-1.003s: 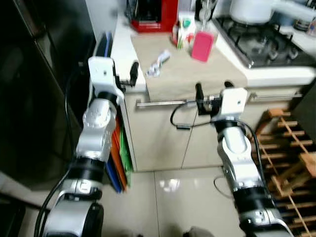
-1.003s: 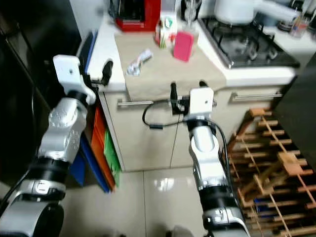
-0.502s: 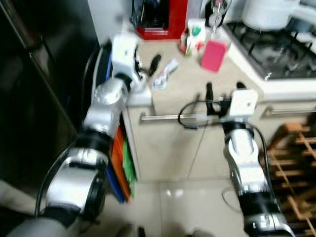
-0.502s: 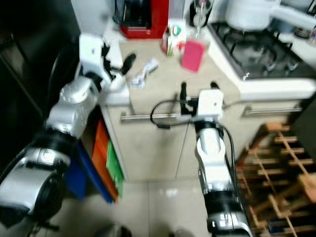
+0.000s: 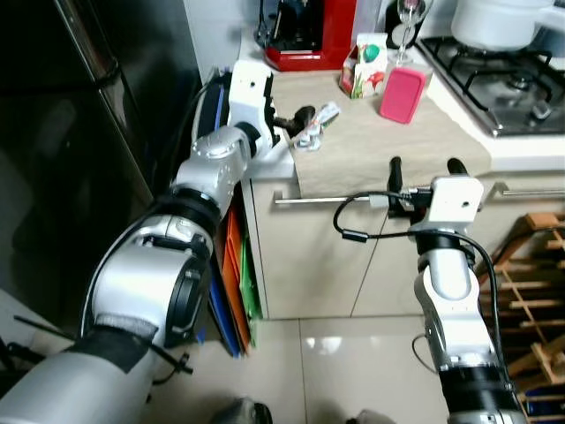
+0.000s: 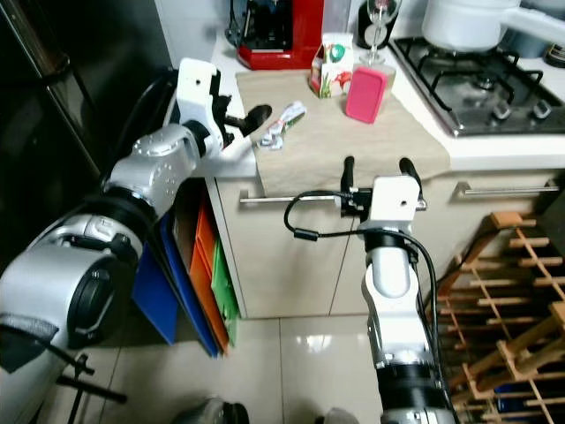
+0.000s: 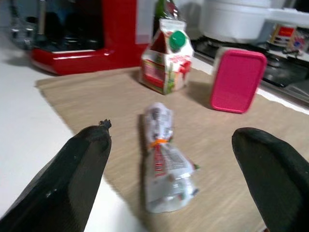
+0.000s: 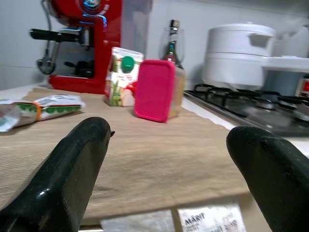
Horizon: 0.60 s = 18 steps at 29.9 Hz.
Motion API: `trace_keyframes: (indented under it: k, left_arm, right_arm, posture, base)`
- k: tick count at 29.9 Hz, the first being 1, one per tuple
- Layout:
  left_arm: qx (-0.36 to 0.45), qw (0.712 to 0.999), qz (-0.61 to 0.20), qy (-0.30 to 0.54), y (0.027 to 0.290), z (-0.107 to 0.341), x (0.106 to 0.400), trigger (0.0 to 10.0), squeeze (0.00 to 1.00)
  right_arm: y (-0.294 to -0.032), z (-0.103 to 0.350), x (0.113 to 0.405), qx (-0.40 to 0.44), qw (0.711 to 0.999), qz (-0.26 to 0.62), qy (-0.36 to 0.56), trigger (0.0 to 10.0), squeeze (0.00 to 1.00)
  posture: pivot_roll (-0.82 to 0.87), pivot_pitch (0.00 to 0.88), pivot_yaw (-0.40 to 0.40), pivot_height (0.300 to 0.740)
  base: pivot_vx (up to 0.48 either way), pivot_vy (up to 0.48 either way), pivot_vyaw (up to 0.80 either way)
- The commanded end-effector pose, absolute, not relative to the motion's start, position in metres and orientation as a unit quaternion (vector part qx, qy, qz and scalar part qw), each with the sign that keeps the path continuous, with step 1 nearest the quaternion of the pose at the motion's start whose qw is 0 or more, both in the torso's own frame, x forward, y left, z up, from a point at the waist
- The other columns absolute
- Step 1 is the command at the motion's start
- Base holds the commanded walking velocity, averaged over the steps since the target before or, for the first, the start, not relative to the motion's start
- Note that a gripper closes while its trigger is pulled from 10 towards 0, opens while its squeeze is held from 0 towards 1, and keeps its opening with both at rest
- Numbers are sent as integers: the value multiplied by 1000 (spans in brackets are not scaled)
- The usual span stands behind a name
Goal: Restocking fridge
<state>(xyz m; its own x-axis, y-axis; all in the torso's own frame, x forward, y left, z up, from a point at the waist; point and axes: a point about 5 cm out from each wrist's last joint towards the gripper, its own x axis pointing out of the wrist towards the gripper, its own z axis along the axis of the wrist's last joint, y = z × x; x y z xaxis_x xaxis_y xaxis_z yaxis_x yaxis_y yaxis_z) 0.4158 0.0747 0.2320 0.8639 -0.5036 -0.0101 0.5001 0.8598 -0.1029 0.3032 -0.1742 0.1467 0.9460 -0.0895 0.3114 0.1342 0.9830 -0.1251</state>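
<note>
Left arm stretched forward and up, its left gripper (image 7: 169,145) held level with fingers spread wide. Right arm bent upright, right gripper (image 8: 169,145) raised in front, fingers likewise parted.

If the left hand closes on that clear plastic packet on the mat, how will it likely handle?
The plastic packet looks soft and crinkled, pinched by an orange tie at its middle, so it would probably flop and sag at both ends. It seems light for its size. The glossy film may slip between the open left hand's fingers; lying flat on the mat, it shouldn't roll.
</note>
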Motion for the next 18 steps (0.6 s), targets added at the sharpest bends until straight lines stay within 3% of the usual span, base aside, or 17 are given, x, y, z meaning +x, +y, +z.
trace_keyframes:
  k: [1, 10, 15, 18]
  left_arm:
    - [-55, 961, -271, 13, 66, 240, 416, 10000, 0]
    - [-24, 957, -290, 18, 38, 245, 413, 10000, 0]
    - [47, 980, -191, 17, 45, 243, 417, 10000, 0]
    - [43, 985, -166, -3, 47, 251, 418, 10000, 0]
  right_arm:
    - [-184, 156, 302, -77, 980, -76, -167, 10000, 0]
    - [-185, 157, 291, -90, 980, -74, -163, 10000, 0]
    - [-187, 156, 279, -98, 980, -80, -154, 10000, 0]
    - [-193, 160, 274, -105, 979, -84, -156, 10000, 0]
  posture:
    - [-267, 48, 141, 723]
    - [-299, 73, 135, 723]
    - [-352, 96, 152, 723]
    - [-370, 88, 144, 723]
  base:
    - [0, 0, 0]
    - [0, 0, 0]
    - [0, 0, 0]
    - [0, 0, 0]
